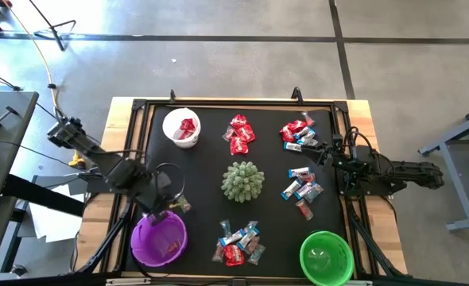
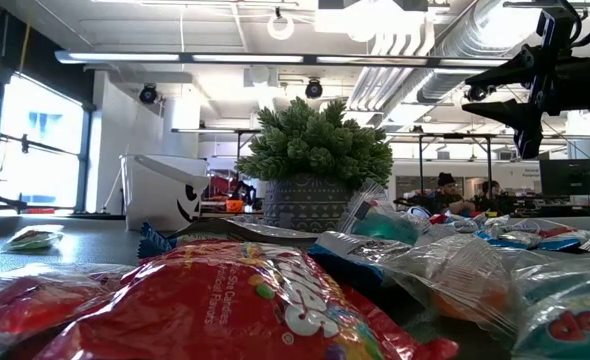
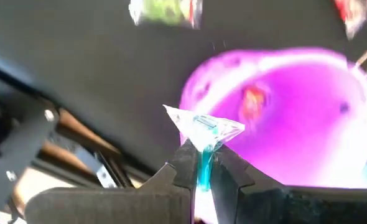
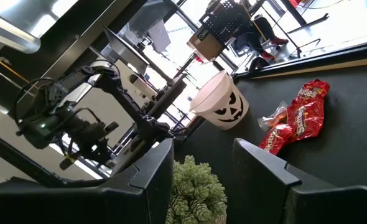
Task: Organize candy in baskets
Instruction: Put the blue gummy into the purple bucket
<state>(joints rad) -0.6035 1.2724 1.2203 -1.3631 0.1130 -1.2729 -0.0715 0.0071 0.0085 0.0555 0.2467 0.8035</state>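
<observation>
My left gripper (image 1: 171,208) (image 3: 201,169) hangs just past the far rim of the purple basket (image 1: 159,238) (image 3: 283,112) and is shut on a blue-and-silver candy (image 3: 203,129). The purple basket holds a red candy (image 3: 253,102). The white basket (image 1: 181,127) (image 4: 221,102) stands at the far left with red candy inside. The green basket (image 1: 326,256) stands at the near right. Candy lies in piles: red (image 1: 241,133), mixed (image 1: 298,133), blue-and-silver (image 1: 302,188), and mixed near the front (image 1: 238,242). My right gripper (image 1: 323,151) (image 4: 202,163) is open and raised at the right. My left gripper pinches the blue-and-silver candy between its two fingers by one end of the wrapper (image 3: 203,160). The rest of the candy sticks out past the fingertips. The candy is lifted clear, over the edge of the purple basket.
A spiky pale-green plant (image 1: 242,181) (image 4: 196,193) stands in the middle of the black mat. The table's wooden border (image 1: 119,159) and a raised black frame run round the mat. The room beyond holds desks and people.
</observation>
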